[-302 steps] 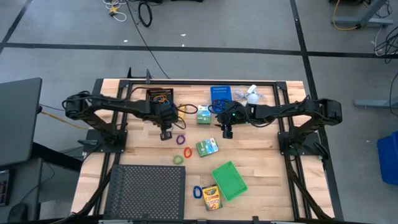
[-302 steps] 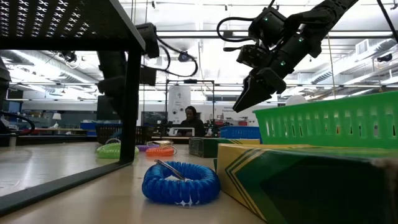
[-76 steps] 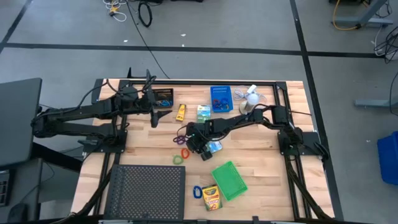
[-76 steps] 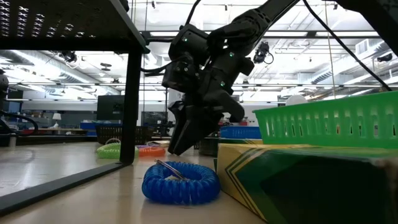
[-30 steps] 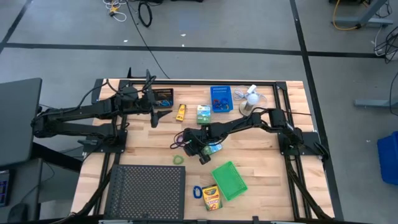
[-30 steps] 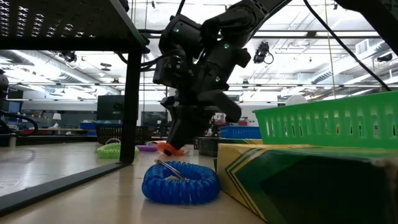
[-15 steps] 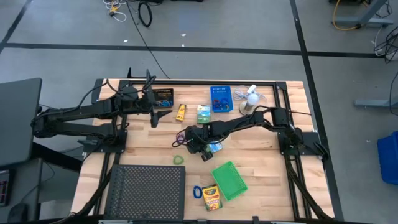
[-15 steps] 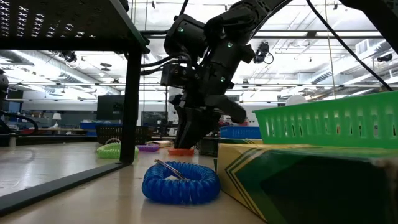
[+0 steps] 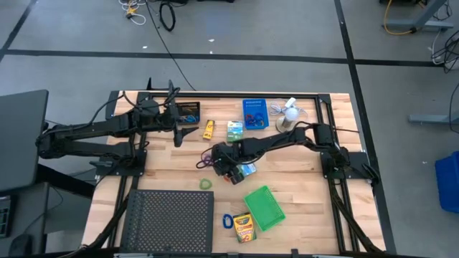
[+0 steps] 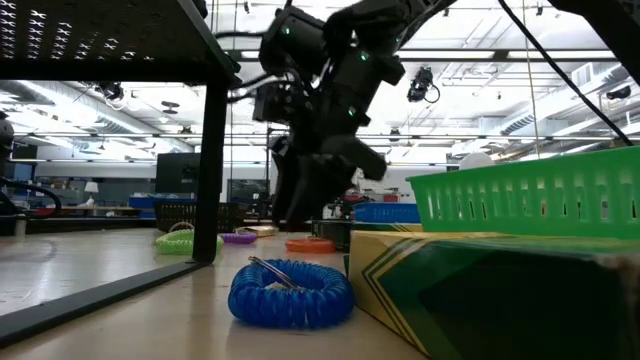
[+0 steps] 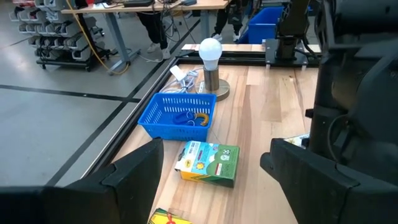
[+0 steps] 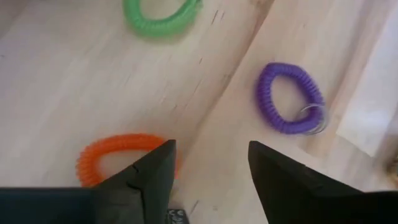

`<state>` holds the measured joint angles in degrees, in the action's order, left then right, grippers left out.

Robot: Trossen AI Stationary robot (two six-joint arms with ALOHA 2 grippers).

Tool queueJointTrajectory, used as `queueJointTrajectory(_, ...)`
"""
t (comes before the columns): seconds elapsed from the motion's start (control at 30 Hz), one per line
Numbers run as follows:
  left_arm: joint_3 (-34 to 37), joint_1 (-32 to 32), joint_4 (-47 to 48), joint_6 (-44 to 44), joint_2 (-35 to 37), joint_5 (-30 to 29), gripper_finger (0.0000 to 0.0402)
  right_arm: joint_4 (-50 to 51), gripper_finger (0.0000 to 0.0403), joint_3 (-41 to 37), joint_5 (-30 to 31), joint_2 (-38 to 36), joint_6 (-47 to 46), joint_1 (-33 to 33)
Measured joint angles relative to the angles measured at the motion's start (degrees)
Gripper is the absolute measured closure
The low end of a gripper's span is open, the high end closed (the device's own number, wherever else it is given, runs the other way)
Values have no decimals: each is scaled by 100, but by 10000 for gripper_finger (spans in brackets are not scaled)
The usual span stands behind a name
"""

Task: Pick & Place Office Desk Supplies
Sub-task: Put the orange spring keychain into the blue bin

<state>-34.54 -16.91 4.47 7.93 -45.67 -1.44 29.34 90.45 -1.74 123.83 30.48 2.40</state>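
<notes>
One camera looks straight down on the table [image 9: 301, 161]. One sits low, maybe beside the blue loop [image 10: 290, 293]. Both show it.

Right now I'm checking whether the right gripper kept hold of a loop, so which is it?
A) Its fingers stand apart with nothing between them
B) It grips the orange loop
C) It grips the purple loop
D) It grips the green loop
A: in the right wrist view the right gripper is open over bare wood, with the orange loop, purple loop and green loop lying on the table.

Right gripper [image 10: 300, 215] above orange loop [image 10: 310, 244]
</notes>
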Motion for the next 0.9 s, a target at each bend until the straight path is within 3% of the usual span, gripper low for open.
queueJointTrajectory(0.37,0,1,4,48,0,106,98,993,222,330,-380,-7,25,-142)
queueJointTrajectory(0.9,0,1,7,47,0,120,98,806,222,205,-605,82,-117,43)
